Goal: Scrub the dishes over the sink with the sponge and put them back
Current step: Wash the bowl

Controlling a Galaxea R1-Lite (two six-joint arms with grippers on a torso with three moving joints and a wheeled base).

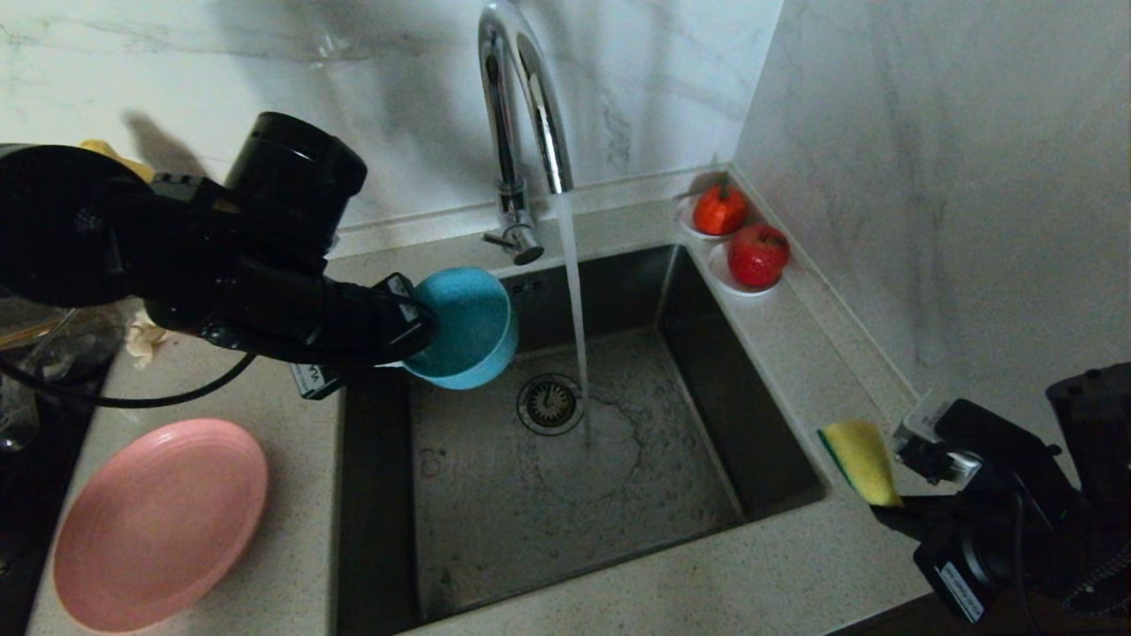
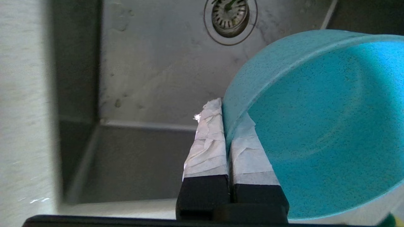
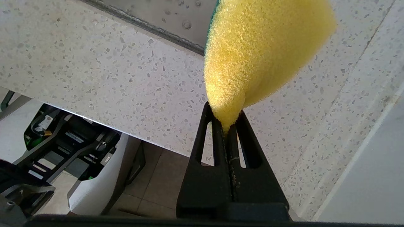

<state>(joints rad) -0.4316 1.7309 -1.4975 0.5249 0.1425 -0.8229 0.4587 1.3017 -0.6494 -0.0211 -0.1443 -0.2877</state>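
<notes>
My left gripper [image 1: 415, 329] [image 2: 224, 117] is shut on the rim of the teal bowl [image 1: 468, 325] [image 2: 318, 126], holding it tilted above the back left part of the sink [image 1: 565, 468] [image 2: 164, 72]. Water streams from the chrome tap [image 1: 521, 115] down beside the drain [image 1: 550, 404], to the right of the bowl. Over the counter at the sink's right front corner, my right gripper [image 1: 888, 511] [image 3: 228, 121] is shut on the yellow sponge [image 1: 859, 459] [image 3: 258, 53], whose green layer shows along one edge. The pink plate [image 1: 159, 521] lies on the counter at the left. The spoon is out of view.
Two white saucers with red fruit [image 1: 740, 238] sit at the back right corner of the counter. A beige rag [image 1: 141, 340] and a glass pot [image 1: 44, 344] lie behind my left arm. Marble walls close the back and right sides.
</notes>
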